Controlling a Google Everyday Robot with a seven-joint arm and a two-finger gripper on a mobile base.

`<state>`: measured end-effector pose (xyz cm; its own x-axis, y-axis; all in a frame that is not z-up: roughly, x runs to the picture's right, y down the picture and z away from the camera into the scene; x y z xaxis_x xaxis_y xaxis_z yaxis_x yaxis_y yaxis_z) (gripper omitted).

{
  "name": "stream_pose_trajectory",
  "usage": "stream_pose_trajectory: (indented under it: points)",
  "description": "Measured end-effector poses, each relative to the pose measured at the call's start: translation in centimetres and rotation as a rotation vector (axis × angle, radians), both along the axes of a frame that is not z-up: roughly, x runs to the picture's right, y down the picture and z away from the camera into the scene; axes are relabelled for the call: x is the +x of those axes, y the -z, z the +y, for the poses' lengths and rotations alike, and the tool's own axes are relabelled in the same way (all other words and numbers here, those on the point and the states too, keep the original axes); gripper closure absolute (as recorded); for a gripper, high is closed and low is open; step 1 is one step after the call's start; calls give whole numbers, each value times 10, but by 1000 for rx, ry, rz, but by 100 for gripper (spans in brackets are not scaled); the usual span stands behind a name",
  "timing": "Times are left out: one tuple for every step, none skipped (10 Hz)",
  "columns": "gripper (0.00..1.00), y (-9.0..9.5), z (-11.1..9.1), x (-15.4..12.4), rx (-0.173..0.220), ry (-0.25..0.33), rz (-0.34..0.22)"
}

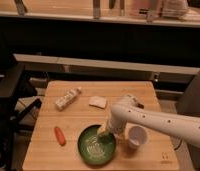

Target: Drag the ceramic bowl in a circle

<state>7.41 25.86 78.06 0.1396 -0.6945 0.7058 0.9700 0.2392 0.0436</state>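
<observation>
Viewed from above. Hand [104, 132] placed at the far right rim of the ceramic bowl [95, 147], on a white arm [158, 121] entering from the right. Bowl set near the front of the wooden surface [53, 160]; small white cup [136, 136] just beside it, orange carrot-like piece [59, 135] opposite, wrapped packet [68, 98] and pale slice [97, 102] farther back.

Pale wooden table [73, 120]: matt, faint grain. Round dark green ceramic bowl [93, 149], near centre: glossy glaze, pale rings inside. Small white cup [136, 135], right of bowl: smooth. White arm [158, 120]: smooth, plastic-looking shell; its gripper [104, 133] at bowl's far-right rim.
</observation>
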Motion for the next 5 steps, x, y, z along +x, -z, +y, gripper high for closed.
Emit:
stream_pose_trajectory:
  points:
    - [20,-1,0,0,-1,0,-1]
    - [20,-1,0,0,-5,1,-1]
    - [20,-2,0,1,-9,1,0]
    - [20,-2,-1,2,-10,1,1]
    - [20,-3,0,4,-15,2,2]
